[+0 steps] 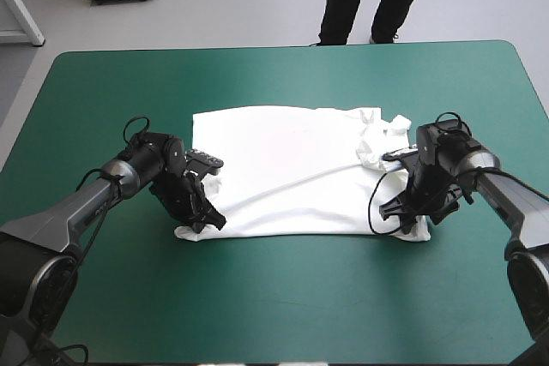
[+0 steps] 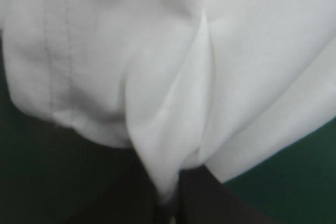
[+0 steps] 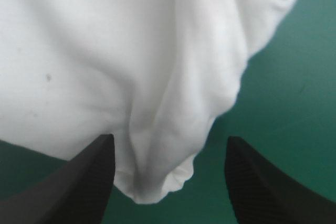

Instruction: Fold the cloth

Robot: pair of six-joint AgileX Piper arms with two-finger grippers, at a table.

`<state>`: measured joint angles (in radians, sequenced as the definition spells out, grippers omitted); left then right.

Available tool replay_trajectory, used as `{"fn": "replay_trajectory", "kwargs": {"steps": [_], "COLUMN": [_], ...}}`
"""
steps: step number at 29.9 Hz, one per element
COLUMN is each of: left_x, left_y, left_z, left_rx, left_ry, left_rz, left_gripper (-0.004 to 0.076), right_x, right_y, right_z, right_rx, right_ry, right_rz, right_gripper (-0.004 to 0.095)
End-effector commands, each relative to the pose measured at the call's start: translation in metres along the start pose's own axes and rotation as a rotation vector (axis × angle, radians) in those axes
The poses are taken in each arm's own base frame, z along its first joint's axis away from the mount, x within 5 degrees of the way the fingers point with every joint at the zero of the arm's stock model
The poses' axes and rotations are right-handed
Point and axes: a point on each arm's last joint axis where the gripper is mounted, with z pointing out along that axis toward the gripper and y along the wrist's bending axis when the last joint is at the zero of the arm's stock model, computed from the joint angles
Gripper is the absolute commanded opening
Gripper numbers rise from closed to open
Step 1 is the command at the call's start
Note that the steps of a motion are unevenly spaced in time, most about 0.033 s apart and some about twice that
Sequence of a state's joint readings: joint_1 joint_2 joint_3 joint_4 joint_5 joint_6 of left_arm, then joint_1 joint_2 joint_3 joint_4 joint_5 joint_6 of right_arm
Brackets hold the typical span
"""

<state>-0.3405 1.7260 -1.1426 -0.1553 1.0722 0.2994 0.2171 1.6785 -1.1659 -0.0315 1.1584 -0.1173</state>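
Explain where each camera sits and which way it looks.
High view: above and behind the robot, facing forward and down at the table and T-shirt; left tool and right tool show.
Left wrist view: above the left tool, looking along it; its fingers pinch the T-shirt.
Right wrist view: above the right tool, looking along it; open fingers flank a T-shirt corner.
All three share the T-shirt.
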Motion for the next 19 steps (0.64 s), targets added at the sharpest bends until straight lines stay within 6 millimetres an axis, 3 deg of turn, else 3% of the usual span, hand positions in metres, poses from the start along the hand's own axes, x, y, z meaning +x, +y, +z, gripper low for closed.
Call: {"fn": "replay_trajectory", "kwargs": {"steps": [1, 7, 11, 15, 19], "left_x": [-0.003, -0.001, -0.001, 0.0, 0.003], "left_y": [-0.001, -0.002, -0.002, -0.002, -0.005], "left_z": [0.002, 0.001, -0.002, -0.005, -0.016], "left_rx": [-0.004, -0.001, -0.008, -0.014, -0.021], "left_ry": [-0.033, -0.019, -0.03, -0.039, -0.072], "left_rz": [0.004, 0.005, 0.009, 0.012, 0.017], "left_gripper": [-0.0022, -0.0022, -0.0022, -0.0022, -0.0022], "right_x": [-0.002, -0.006, -0.007, -0.006, -0.003], "right_y": [-0.001, 0.002, 0.007, 0.009, 0.01], "right_z": [-0.007, 0.007, 0.011, 0.011, 0.009], "right_rx": [0.001, -0.038, -0.086, -0.108, -0.121], "right_ry": [-0.028, 0.013, 0.036, 0.04, 0.075], "right_rz": [-0.002, 0.012, 0.013, -0.007, -0.007], "right_gripper": [0.0582, 0.0569, 0.0334, -0.0016, -0.0017]}}
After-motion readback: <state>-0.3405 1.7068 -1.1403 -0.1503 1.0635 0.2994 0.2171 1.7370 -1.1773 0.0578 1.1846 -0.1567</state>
